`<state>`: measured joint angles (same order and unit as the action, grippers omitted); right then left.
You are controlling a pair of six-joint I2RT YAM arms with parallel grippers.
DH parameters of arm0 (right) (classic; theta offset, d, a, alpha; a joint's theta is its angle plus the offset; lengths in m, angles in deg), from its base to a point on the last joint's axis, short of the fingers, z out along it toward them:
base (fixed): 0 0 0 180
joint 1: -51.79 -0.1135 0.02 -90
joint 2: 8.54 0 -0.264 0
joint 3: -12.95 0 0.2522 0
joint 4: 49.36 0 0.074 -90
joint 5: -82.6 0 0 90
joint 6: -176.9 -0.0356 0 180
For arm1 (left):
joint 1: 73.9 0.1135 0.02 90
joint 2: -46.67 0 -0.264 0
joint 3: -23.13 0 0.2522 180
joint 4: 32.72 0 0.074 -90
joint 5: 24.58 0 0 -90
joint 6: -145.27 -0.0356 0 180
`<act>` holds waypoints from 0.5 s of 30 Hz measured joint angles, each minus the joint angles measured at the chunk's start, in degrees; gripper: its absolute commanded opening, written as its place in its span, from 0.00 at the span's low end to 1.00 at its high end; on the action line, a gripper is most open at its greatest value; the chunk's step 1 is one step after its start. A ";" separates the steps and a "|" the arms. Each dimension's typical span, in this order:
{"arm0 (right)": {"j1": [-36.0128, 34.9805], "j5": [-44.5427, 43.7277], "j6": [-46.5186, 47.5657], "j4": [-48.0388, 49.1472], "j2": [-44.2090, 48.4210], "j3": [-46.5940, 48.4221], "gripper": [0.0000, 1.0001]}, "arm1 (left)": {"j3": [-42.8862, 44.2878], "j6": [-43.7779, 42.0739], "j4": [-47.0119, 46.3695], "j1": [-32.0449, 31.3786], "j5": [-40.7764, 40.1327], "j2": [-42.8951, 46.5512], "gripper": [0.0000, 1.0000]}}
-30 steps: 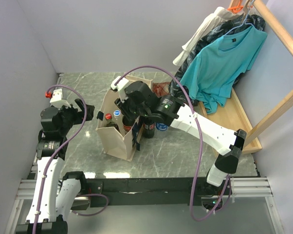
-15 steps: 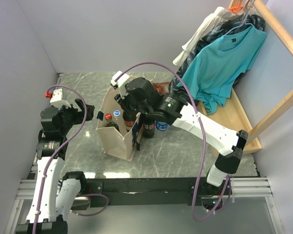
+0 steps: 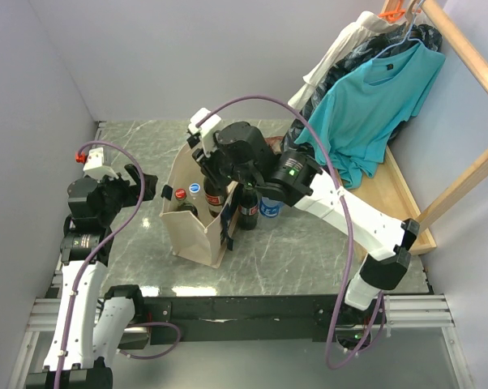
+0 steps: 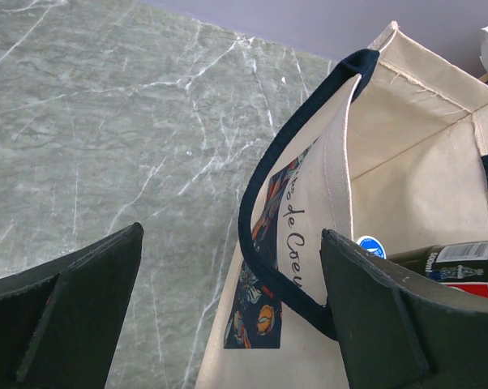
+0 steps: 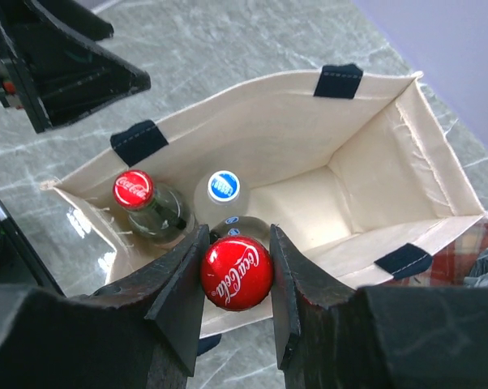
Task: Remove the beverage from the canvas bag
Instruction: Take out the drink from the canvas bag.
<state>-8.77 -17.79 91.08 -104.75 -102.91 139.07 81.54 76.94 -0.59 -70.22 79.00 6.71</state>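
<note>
The beverage [image 5: 236, 269], a dark cola bottle with a red cap, is being lifted out of the canvas bag [image 5: 366, 174], its body not yet clear of the opening. The right gripper [image 5: 236, 279] reaches down from above with its jaws clamped on either side of the neck just under the cap. That seems the sensible hold, since the neck was the only part that rose free of the cloth. A straight upward pull should keep the bottle off the bag's walls.

Two more drinks share the same end of the bag: a glass bottle with a red cap [image 5: 134, 189] and a blue-capped bottle [image 5: 224, 185]. The far end of the bag holds nothing.

The left gripper [image 3: 143, 188] hangs just beside the bag's printed side, jaws spread wide and holding nothing, with the navy handle [image 4: 256, 194] in front of them. I cannot tell whether it touches the cloth; it looks placed to steady the bag.

On the tabletop [image 3: 309, 243] just beside the bag stand another dark bottle [image 3: 248, 211] and a blue-capped one [image 3: 268, 209].
</note>
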 measured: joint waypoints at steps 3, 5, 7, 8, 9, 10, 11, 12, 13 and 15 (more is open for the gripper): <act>0.00 -0.07 0.00 0.22 0.44 0.22 0.00 | 0.00 0.00 0.02 0.00 0.00 0.00 0.96; 0.00 -0.09 0.00 0.22 0.83 0.22 0.00 | 0.00 0.00 0.00 0.00 0.00 0.00 0.96; 0.00 -0.09 0.00 0.24 1.38 0.22 0.00 | 0.00 0.00 0.00 0.00 0.00 0.00 0.96; -0.02 -0.07 0.02 0.24 1.66 0.22 0.00 | 0.00 0.00 0.00 0.00 0.00 0.00 0.96; -0.02 -0.09 0.02 0.26 1.90 0.24 0.00 | 0.00 0.00 0.00 0.00 0.00 0.00 0.96; -0.02 -0.07 0.02 0.26 2.25 0.26 0.00 | 0.00 0.00 0.00 0.00 0.00 0.00 0.96; -0.02 -0.04 0.04 0.28 2.56 0.26 0.00 | 0.00 0.00 0.00 0.00 0.00 0.00 0.96; -0.02 -0.04 0.07 0.28 2.80 0.33 0.00 | 0.00 0.00 0.00 0.00 0.02 0.00 0.96; -0.04 -0.02 0.13 0.22 2.97 0.61 0.00 | 0.00 0.00 0.00 0.00 0.00 0.00 0.96; -0.04 0.02 0.22 0.37 3.26 1.16 0.00 | 0.00 0.00 0.00 0.00 0.00 0.00 0.96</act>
<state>-8.81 -17.77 91.30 -104.37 -99.65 140.23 81.54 76.94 -0.59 -70.22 79.00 6.71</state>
